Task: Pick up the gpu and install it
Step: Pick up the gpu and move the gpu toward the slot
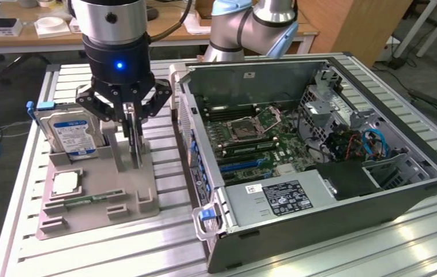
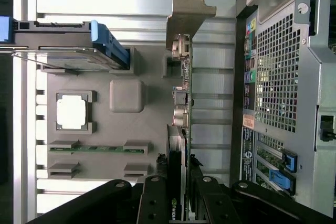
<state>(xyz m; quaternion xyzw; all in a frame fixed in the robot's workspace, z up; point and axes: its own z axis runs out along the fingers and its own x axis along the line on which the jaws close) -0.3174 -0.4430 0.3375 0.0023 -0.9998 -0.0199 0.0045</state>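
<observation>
The gpu [image 1: 135, 149] stands upright on its edge, its lower end at a slot of the grey holder [image 1: 103, 199]. In the wrist view the gpu [image 2: 184, 90] shows edge-on, with its silver end bracket [image 2: 187, 9] away from the fingers. My gripper [image 1: 130, 130] hangs straight down over it, and its black fingers [image 2: 155, 203] are shut against both faces of the card. The gripper [image 2: 181, 205] grips the end opposite the bracket. The open computer case [image 1: 310, 144] lies to the exterior view's right of the holder, its motherboard [image 1: 253, 138] exposed.
In the holder, a hard drive with a blue label [image 1: 70, 134] stands upright beside the gpu. A CPU [image 1: 66, 183] lies flat and a green RAM stick [image 1: 87, 200] stands on its long edge. The case's rear panel [image 2: 278, 93] runs close beside the card. Everything rests on a slatted aluminium table [image 1: 357, 254].
</observation>
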